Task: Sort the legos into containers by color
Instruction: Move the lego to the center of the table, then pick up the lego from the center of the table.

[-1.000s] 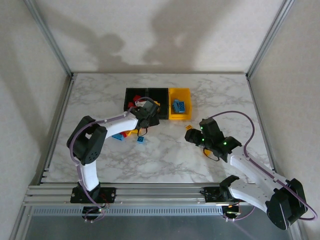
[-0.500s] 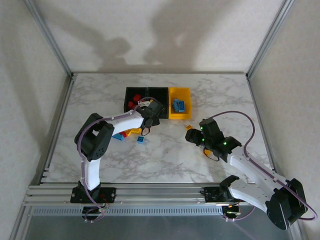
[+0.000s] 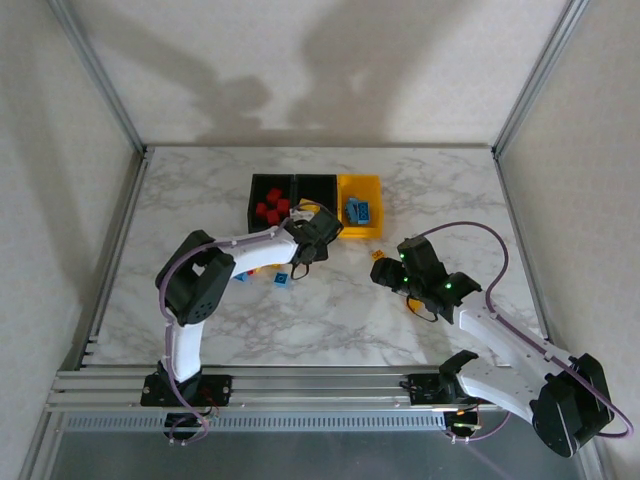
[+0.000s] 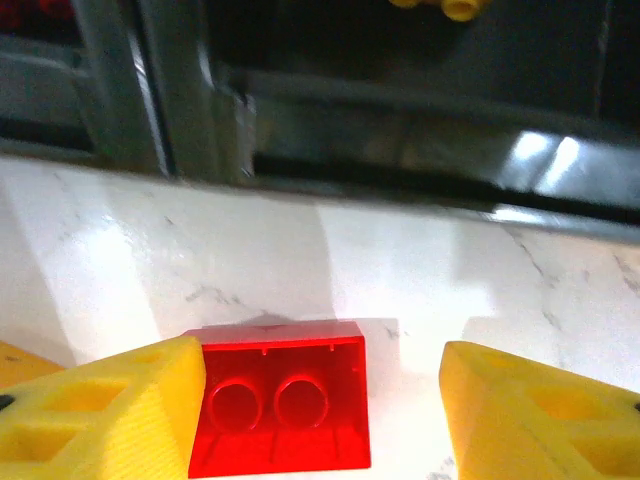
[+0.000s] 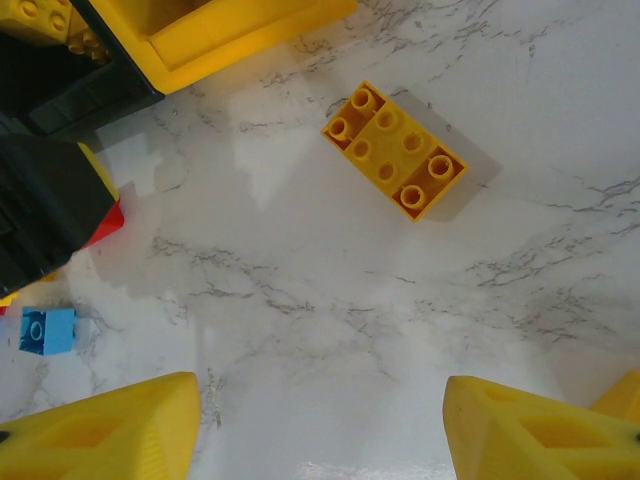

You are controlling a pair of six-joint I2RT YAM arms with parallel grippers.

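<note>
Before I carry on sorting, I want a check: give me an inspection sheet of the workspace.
Surface: marbled table, no spills seen.
Job's things: red bricks in left black bin, blue bricks in yellow bin; red brick, yellow brick, blue brick loose on table.
Clutter: nothing seen.
Grippers: left tool open, the red brick between its fingers; right tool open, holding nothing.
Cables: purple cable along each arm, no snag seen.
Surroundings: metal frame, white walls.

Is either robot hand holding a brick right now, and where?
Neither holds anything. The left hand straddles a small red plastic brick lying on the marble table, one finger against its side, the other apart. The right hand is open, empty.
</note>
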